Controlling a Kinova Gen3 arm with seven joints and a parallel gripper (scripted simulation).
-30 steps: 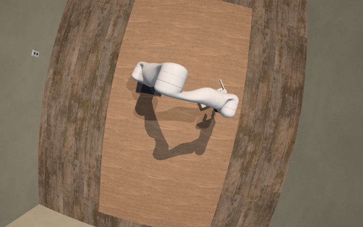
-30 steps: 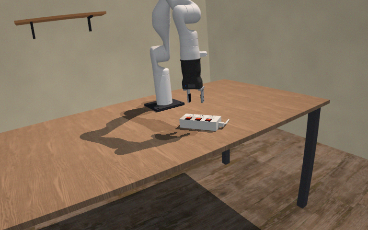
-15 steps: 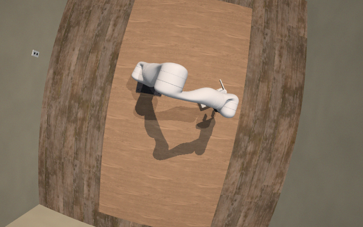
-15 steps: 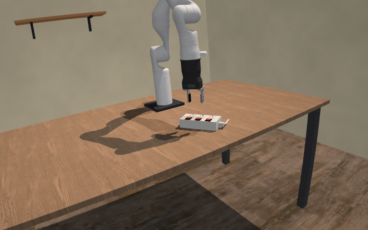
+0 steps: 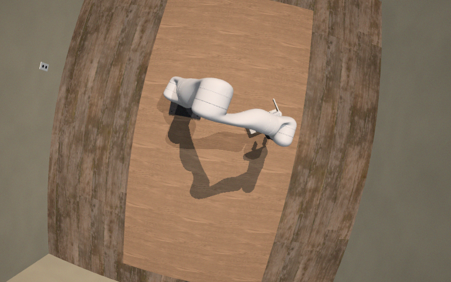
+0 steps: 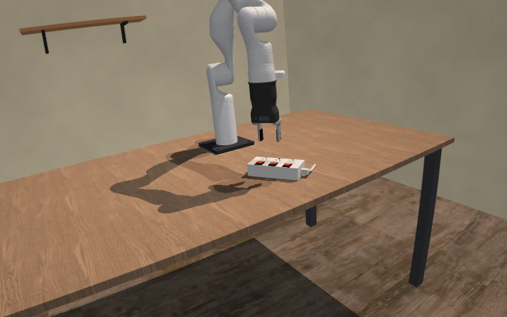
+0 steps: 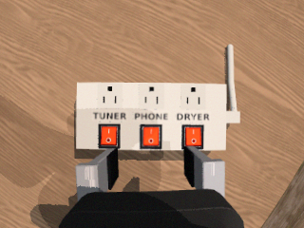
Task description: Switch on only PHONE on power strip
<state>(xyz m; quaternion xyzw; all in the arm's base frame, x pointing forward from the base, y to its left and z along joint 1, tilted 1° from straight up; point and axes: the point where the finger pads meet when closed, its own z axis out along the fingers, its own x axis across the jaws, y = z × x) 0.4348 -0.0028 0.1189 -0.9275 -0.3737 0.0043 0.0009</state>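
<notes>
Strip (image 7: 152, 116) lies flat on the table (image 6: 366, 145), at 12 o'clock from the gripper (image 7: 151, 167) in the wrist view, long axis running 9 to 3. Left to right: TUNER (image 7: 109, 136), PHONE (image 7: 151, 136), DRYER (image 7: 193, 136) switches, all similarly red. Fingers spread wide, empty, above the strip. Rocker positions unreadable.

1. From my wrist camera, the power strip (image 7: 152, 117) lies flat on the table (image 7: 152, 19).
2. Its TUNER switch (image 7: 109, 136) sits at 9 o'clock of the PHONE switch (image 7: 151, 136); the DRYER switch (image 7: 193, 136) at 3 o'clock.
3. The cord stub (image 7: 231, 79) leaves its 3 o'clock end.
4. The gripper (image 7: 151, 170) hangs above, at the strip's 6 o'clock edge.
</notes>
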